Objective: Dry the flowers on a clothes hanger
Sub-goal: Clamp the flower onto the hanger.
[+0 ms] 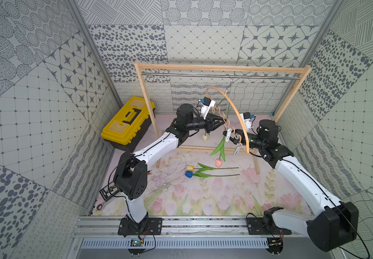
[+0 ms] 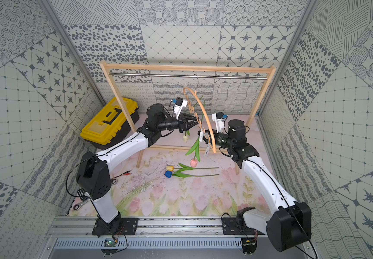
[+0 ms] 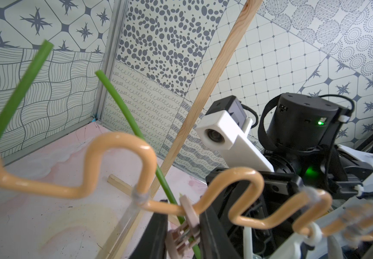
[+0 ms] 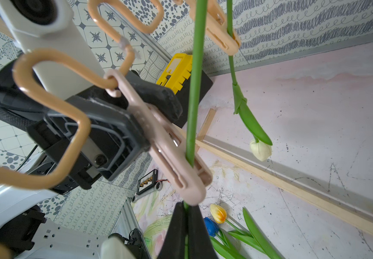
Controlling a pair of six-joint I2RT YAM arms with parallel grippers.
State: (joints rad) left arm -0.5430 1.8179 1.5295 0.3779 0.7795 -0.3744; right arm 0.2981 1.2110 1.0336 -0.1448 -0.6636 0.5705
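Far left, against the side wall: yellow toolbox, lid down.

Left gripper reaches in toward the hanger. Its fingers are clenched on the tail of a beige clothespin. The right wrist view shows this best. That pin's mouth sits around a green stem.

The hanger's metal hook is over the rod of the wooden frame. The hanger is turned at a slant in both top views, wavy bar toward the left arm.

Cream tulip hangs head down from another pin higher on the wavy bar, clear of the mat.

Pink tulip hangs head down just right of it, leaves spread above the head. Its stem runs up through the squeezed pin.

Right gripper is closed tight on the pink tulip's stem, just beside the pin's mouth.

Yellow tulip and blue tulip lie flat on the mat below the hanger, side by side. Their heads point left and their stems run right, and neither is clipped.
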